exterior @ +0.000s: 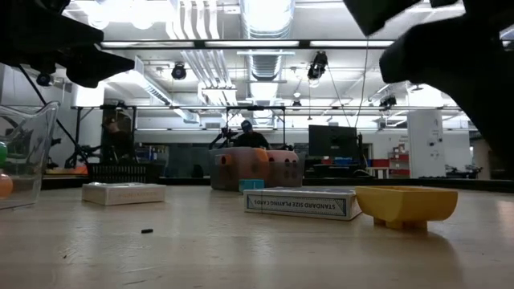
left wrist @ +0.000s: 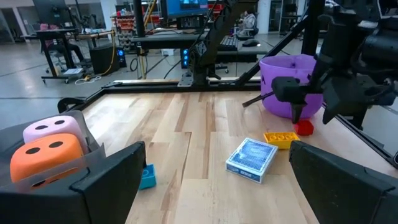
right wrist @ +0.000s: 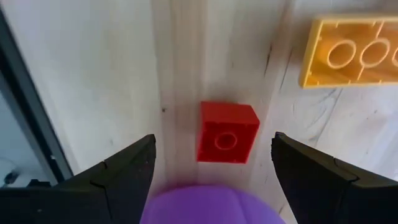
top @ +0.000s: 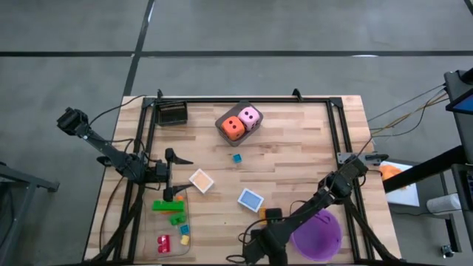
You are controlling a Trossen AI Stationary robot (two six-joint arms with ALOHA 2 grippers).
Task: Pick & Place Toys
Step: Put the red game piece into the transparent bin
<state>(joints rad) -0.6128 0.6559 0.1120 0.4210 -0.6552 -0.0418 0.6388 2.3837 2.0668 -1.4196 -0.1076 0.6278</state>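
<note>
Beneath spread right pincer (right wrist: 211,171): red brick (right wrist: 226,132) | hidden overhead | left pincer (left wrist: 211,180) spread

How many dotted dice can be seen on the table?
2: an orange die and a pink die, touching side by side in a dark holder near the table's far edge. None other shows; some may be hidden.

The table (top: 295,148) is pale planked wood, matt and grained. The red brick (right wrist: 226,132) and yellow brick (right wrist: 351,50) look smooth moulded plastic; the purple bucket (left wrist: 292,84) is semi-glossy plastic.
</note>
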